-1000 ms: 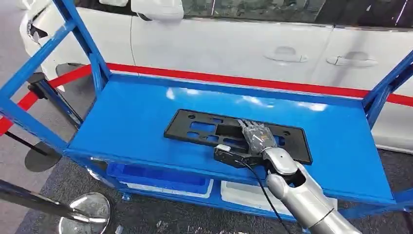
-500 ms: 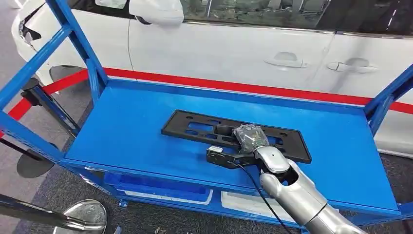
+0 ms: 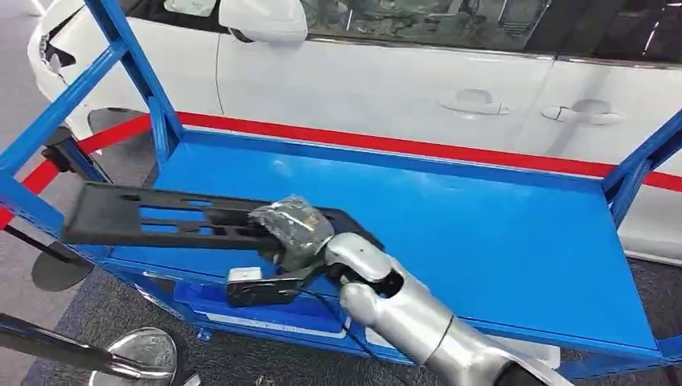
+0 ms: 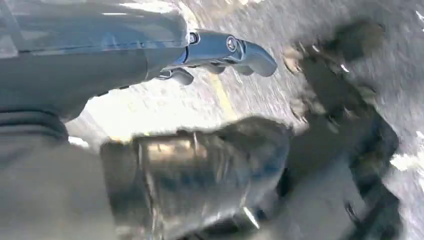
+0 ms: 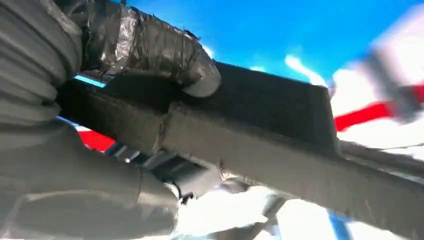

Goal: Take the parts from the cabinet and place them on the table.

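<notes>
The part is a long flat black plastic plate with slots [image 3: 153,217]. My right hand [image 3: 293,229] grips it near one end, and it hangs level in the air over the front left corner of the blue cabinet shelf [image 3: 482,233]. Its free end reaches out past the shelf's left edge. In the right wrist view the black plate [image 5: 280,115] runs across the picture with my right hand [image 5: 150,45] wrapped over its edge. My left hand [image 4: 200,165] shows blurred over grey floor, fingers apart, nothing in it.
A white car [image 3: 386,72] stands close behind the cabinet, with a red barrier belt [image 3: 402,145] between them. Blue frame posts [image 3: 137,64] rise at the shelf's left and right ends. Bins [image 3: 265,301] sit on the lower shelf. A chrome stanchion base [image 3: 145,354] stands front left.
My right hand closed on the black plate, lifted it off the blue shelf and carried it to the left and toward me. The shelf top is now bare.
</notes>
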